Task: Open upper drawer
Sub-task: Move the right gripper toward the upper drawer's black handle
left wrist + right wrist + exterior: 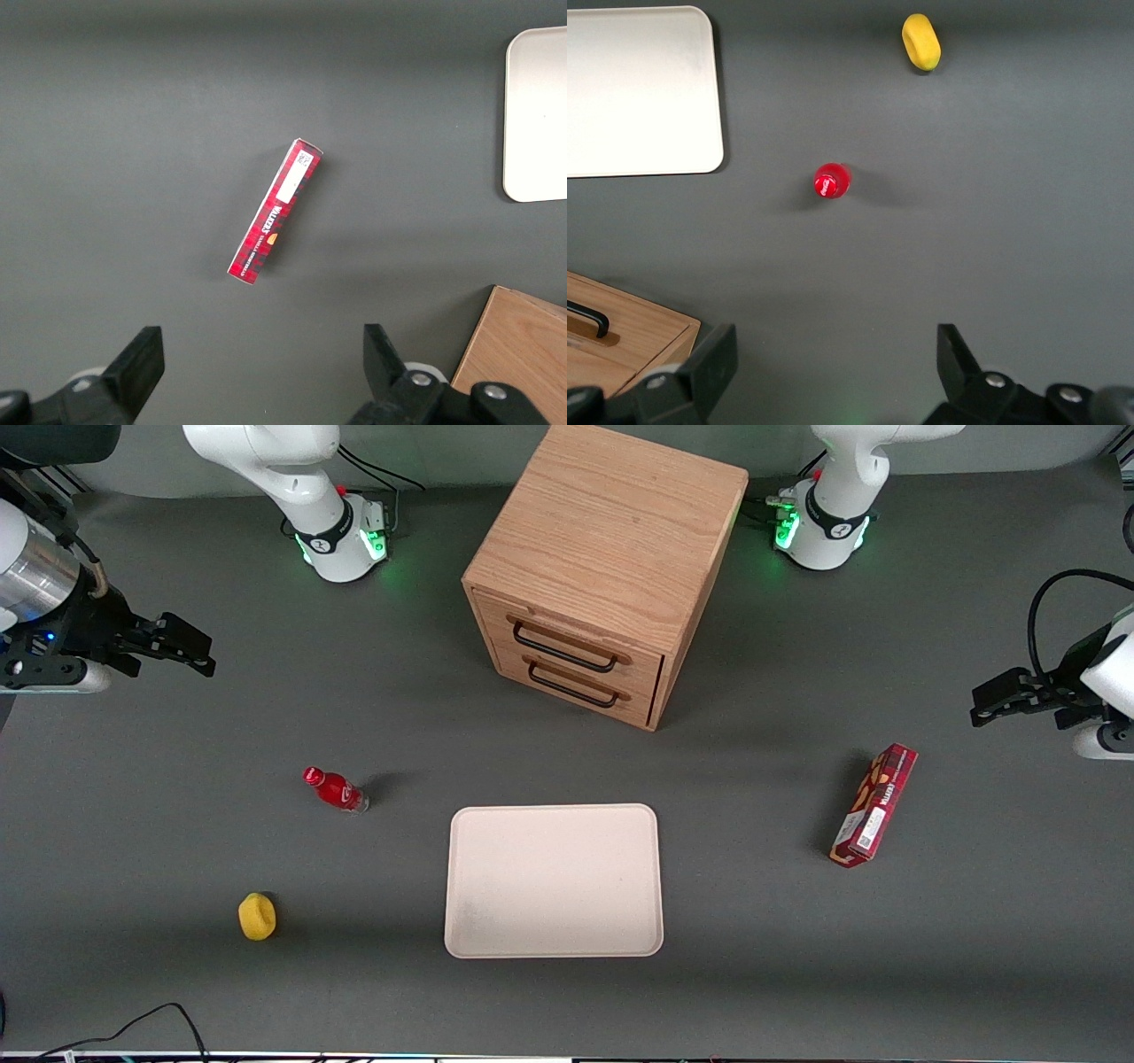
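The wooden cube cabinet (611,558) stands at the middle of the table, farther from the front camera than the tray. Its upper drawer (567,638) is closed and carries a black wire bar handle (563,652). The identical lower drawer (571,682) sits just below it, also closed. My right gripper (190,646) is open and empty, hovering above the table toward the working arm's end, well away from the cabinet. In the right wrist view the gripper (833,372) frames bare table, with a corner of the cabinet (629,341) and a handle end (589,319) beside it.
A cream tray (554,881) lies in front of the cabinet, nearer the camera. A red bottle (335,789) and a yellow object (257,916) lie toward the working arm's end. A red box (873,804) lies toward the parked arm's end.
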Motion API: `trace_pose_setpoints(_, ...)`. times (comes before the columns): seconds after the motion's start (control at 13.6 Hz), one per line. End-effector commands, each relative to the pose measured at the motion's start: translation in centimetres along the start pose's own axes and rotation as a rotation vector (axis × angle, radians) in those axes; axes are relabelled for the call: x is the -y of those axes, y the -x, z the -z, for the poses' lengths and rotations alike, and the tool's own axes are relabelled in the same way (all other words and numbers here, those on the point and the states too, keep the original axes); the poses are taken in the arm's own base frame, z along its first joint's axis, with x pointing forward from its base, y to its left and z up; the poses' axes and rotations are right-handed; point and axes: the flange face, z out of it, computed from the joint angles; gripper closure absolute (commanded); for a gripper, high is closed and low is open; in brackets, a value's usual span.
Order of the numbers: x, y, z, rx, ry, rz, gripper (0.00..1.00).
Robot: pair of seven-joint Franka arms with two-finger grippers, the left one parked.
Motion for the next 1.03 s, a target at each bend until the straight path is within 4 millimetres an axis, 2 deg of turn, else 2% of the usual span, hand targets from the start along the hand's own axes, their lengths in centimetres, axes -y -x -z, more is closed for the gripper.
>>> trace_pose_setpoints(0.0,0.2,0.2,0.4,0.005,0.007,-0.018,0.0)
trace_pose_setpoints(0.15,0.6,0.1,0.6,-0.004,0.004,-0.013,0.0)
trace_pose_setpoints(0.29,1.9,-0.1,0.3,-0.007,-0.014,0.01,0.0)
trace_pose_setpoints(0.44,5.6,-0.2,0.9,-0.07,-0.06,0.066,0.0)
trace_pose_setpoints(0.66,11.4,-0.8,-1.2,-0.055,-0.169,0.165,0.0)
trace_pose_setpoints(0.88,18.7,0.6,-3.0,-0.003,-0.333,0.354,0.0)
trace_pose_setpoints(0.96,21.5,1.1,-3.1,-0.019,-0.372,0.392,0.0)
